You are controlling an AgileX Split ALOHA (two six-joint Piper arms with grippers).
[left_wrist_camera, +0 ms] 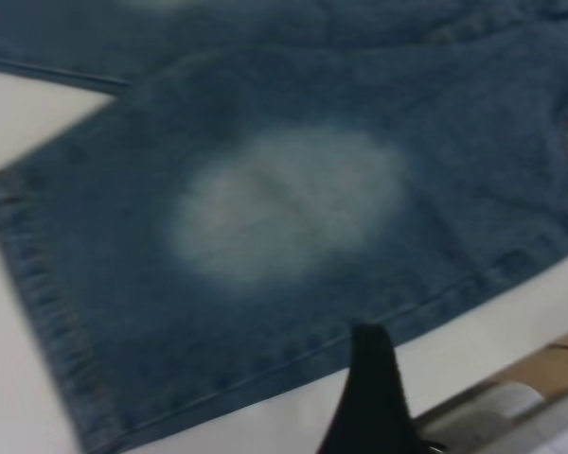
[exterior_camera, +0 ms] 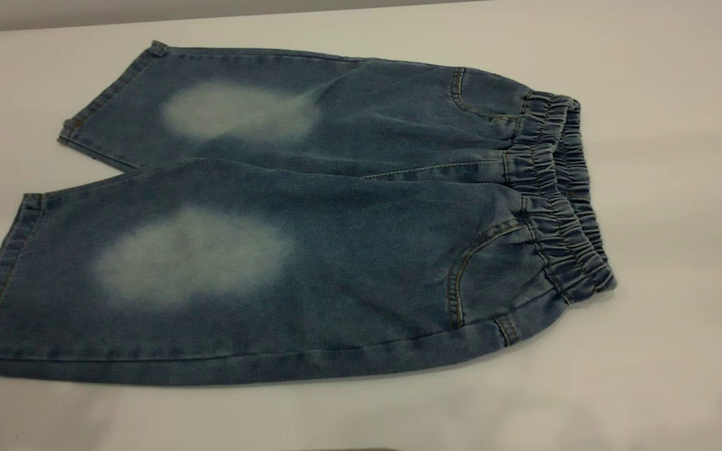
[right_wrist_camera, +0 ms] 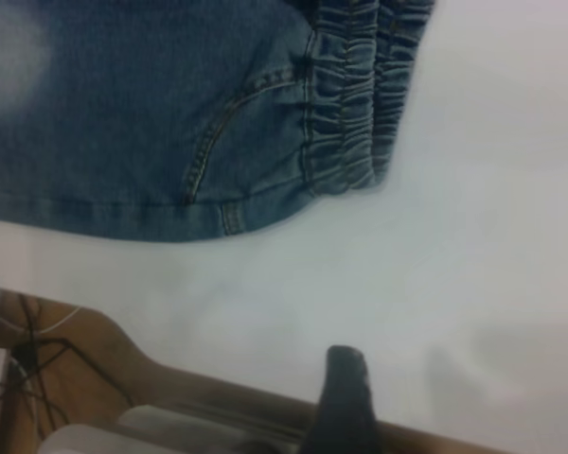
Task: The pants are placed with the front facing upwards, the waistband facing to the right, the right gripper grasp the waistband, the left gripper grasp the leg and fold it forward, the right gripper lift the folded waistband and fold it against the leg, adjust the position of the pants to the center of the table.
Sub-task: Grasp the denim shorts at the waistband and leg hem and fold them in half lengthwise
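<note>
Risk first: may catch only the top layer of the waistband [exterior_camera: 558, 188], since the gathered elastic sits doubled and ruffled toward the right edge of the table [exterior_camera: 680, 156]. Would then lift the front alone and leave the back dragging. Could equally miss the near leg [exterior_camera: 167, 275] by closing beside the side seam instead of over it, pinching nothing but bare tabletop. Might also skew the fold if the two ends rise unevenly, given the stiff denim and the wide spread of the pants [exterior_camera: 336, 207] from the left edge across the middle. Could push the cloth into a bunch rather than grip it, coming in too flat along the near edge.

As for the pants themselves: spread flat, front up, pockets showing, hems toward the left edge, nothing folded yet.

Now the left gripper [left_wrist_camera: 371, 397]: poised at the near edge, just beside the outer seam of the near leg and not far from the pale knee patch [left_wrist_camera: 289, 203]. Holds nothing. Open or closed: cannot tell, with only one black tip in view. Touching the cloth or just above it: neither, it is well above.

Then the right gripper [right_wrist_camera: 346, 397]: over bare table toward the near right corner, well apart from the waistband's near end. Grips nothing, touches no cloth. Width of opening: again cannot tell.
</note>
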